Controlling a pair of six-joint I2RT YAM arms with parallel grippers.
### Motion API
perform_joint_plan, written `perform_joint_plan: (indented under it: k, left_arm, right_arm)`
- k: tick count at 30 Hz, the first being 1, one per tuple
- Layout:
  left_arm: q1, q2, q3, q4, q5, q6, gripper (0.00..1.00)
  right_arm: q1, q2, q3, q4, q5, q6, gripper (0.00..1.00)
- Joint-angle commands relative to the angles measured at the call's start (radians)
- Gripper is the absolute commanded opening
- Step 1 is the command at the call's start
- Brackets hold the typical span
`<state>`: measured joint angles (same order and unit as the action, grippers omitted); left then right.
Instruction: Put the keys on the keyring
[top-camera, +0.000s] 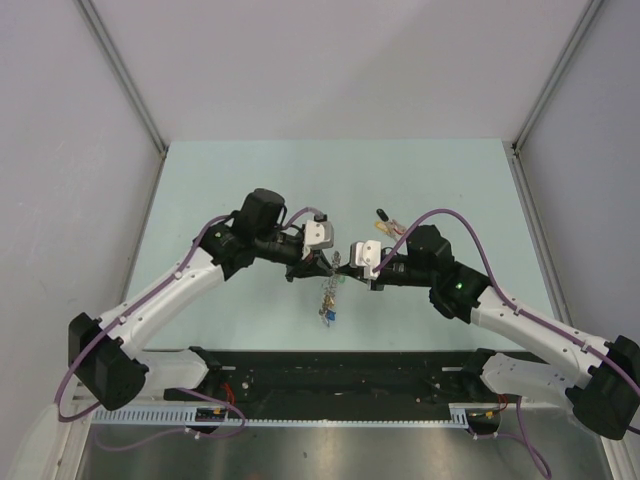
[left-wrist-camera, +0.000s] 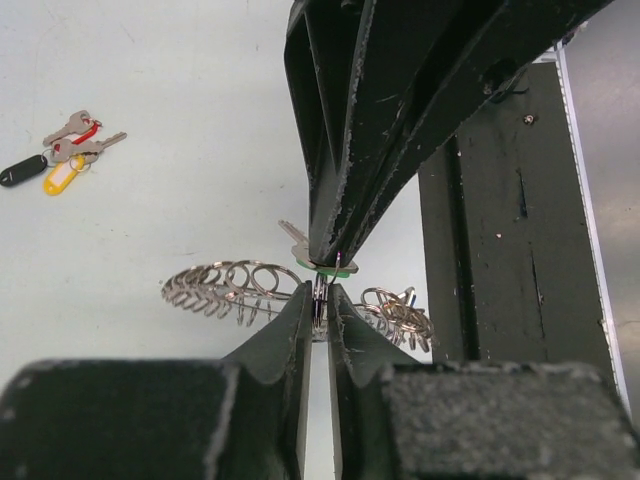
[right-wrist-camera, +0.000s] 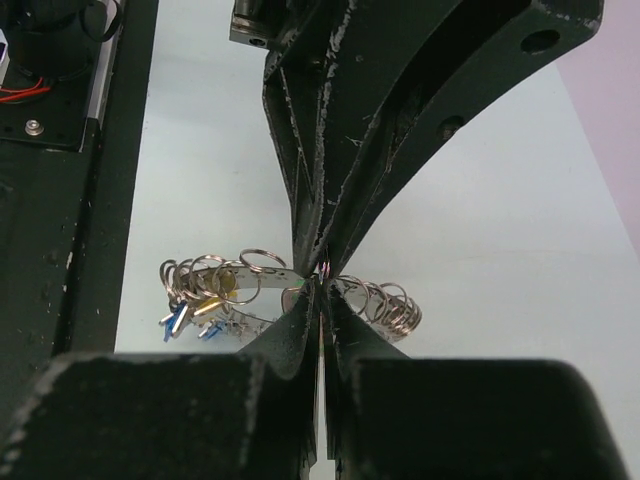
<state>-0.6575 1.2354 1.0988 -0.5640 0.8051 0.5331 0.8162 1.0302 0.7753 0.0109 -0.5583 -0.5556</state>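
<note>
Over pale table (top-camera: 250, 180), left tool (left-wrist-camera: 318, 300) and right tool (right-wrist-camera: 320, 300) pinch the ring-fringed grey keyring (right-wrist-camera: 250, 283).

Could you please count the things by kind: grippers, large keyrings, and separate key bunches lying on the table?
Grippers: 2 (left gripper, right gripper)
Large keyring: 1
Separate key bunch: 1
Total: 4

Left gripper (top-camera: 328, 266), right gripper (top-camera: 347, 268), keyring (top-camera: 328, 296) between
</note>
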Motion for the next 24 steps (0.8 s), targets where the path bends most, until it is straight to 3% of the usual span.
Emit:
perform_joint_plan:
  k: [1,3,8,16,24]
  left_arm:
    - [0.006,0.007,0.044,-0.033,0.071,0.030,0.08]
    - [0.006,0.004,0.042,-0.033,0.065,0.025,0.00]
    - [0.025,-0.046,0.007,0.021,0.055,-0.024,0.00]
    - [0.122,-0.198,-0.111,0.263,0.063,-0.237,0.00]
    - [0.127,-0.290,-0.238,0.540,-0.040,-0.478,0.01]
  right_arm:
    - [0.005,-0.013,0.036,0.066,-0.015,-0.020,0.00]
    - [0.005,-0.010,0.035,0.061,-0.008,-0.023,0.00]
    - [0.005,-0.021,0.035,0.041,0.023,-0.032,0.00]
    - [-0.012,-0.035,0.036,0.012,0.048,-0.041,0.00]
    - [-0.008,-0.004,0.035,0.057,-0.009,-0.020,0.00]
